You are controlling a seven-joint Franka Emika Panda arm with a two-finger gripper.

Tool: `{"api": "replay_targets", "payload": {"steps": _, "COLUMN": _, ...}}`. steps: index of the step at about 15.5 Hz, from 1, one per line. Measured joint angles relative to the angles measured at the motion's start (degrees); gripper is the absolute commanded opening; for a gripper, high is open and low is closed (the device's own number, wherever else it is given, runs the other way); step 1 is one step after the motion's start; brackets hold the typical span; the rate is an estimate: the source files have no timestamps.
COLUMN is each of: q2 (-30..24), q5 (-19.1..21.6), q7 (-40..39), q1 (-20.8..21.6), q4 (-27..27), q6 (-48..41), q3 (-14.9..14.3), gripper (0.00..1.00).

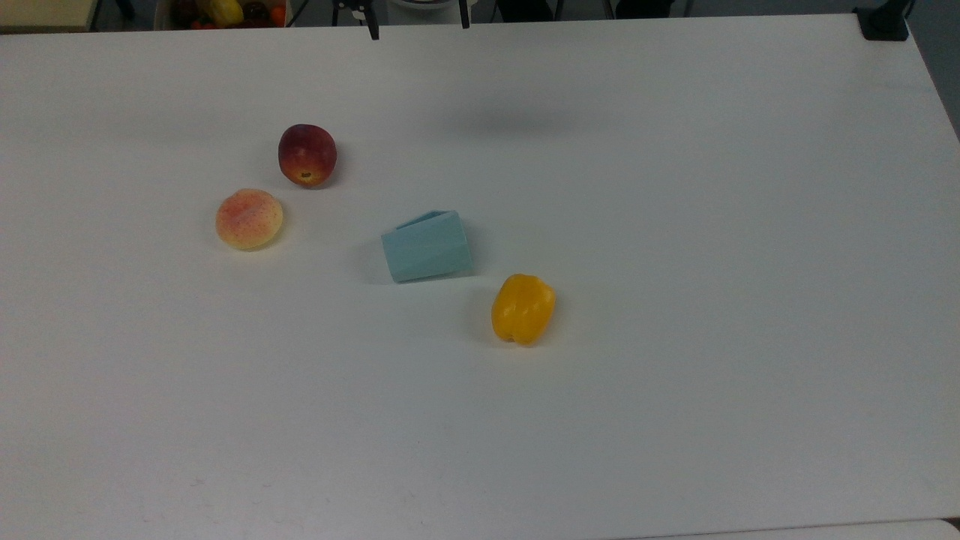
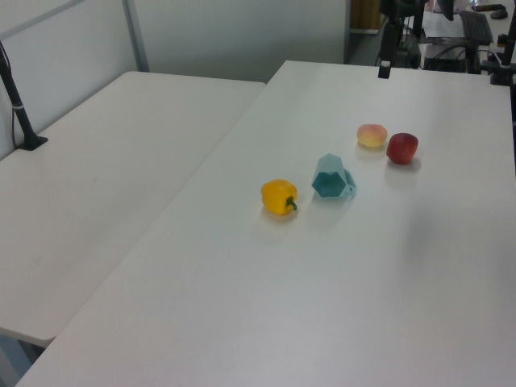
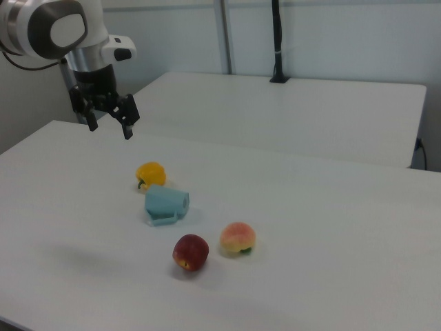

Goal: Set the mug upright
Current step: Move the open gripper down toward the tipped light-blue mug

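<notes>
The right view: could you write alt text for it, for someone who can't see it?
A pale blue mug lies on its side on a white table, with a yellow pepper just behind it and a red apple and a peach in front. A robot arm's open gripper hangs in the air above the table, at the right view's upper left.

A white rounded arm (image 3: 52, 27) with a grey joint cap ends in a black gripper (image 3: 109, 123) with two black fingers (image 3: 128, 131)
</notes>
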Motion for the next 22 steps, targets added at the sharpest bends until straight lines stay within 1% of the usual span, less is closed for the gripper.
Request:
{"api": "replay_targets", "payload": {"steps": 1, "q2": 0.18, "q5": -0.23, "q7": -0.03, "q1": 0.57, "q4": -0.17, "q6": 0.0, "q3": 0.03, "gripper": 1.0}}
{"api": "replay_targets", "payload": {"steps": 2, "q2": 0.55, "q5": -1.35, "q7": -0.03, "q1": 1.33, "q4": -0.36, "q6": 0.0, "q3": 0.05, "gripper": 1.0}}
{"api": "replay_targets", "payload": {"steps": 5, "q2": 3.02, "q5": -5.99, "q7": 0.42, "q1": 3.85, "q4": -0.97, "q6": 2.67, "q3": 0.09, "gripper": 1.0}}
{"api": "replay_targets", "payload": {"steps": 6, "q2": 4.1, "q5": -7.62, "q7": 1.02, "q1": 4.28, "q4": -1.02, "q6": 4.38, "q3": 0.09, "gripper": 1.0}}
{"api": "replay_targets", "payload": {"steps": 8, "q2": 6.47, "q5": -12.7, "q7": 2.92, "q1": 5.08, "q4": -1.07, "q6": 7.98, "q3": 0.11, "gripper": 1.0}}
{"api": "replay_targets", "payload": {"steps": 10, "q2": 9.28, "q5": -19.18, "q7": 7.25, "q1": 6.75, "q4": -1.13, "q6": 11.11, "q3": 0.17, "gripper": 1.0}}
{"api": "replay_targets", "payload": {"steps": 16, "q2": 15.61, "q5": -31.62, "q7": 20.19, "q1": 12.65, "q4": -1.15, "q6": 15.11, "q3": 0.34, "gripper": 1.0}}
{"api": "replay_targets", "payload": {"steps": 17, "q2": 17.58, "q5": -35.32, "q7": 24.51, "q1": 14.0, "q4": -1.2, "q6": 16.12, "q3": 0.39, "gripper": 1.0}}
{"api": "replay_targets", "payload": {"steps": 19, "q2": 20.46, "q5": -39.41, "q7": 29.72, "q1": 15.1, "q4": -1.26, "q6": 17.73, "q3": 0.4, "gripper": 1.0}}
{"api": "replay_targets", "payload": {"steps": 22, "q2": 24.44, "q5": -44.55, "q7": 32.89, "q1": 15.28, "q4": -1.27, "q6": 19.16, "q3": 0.39, "gripper": 1.0}}
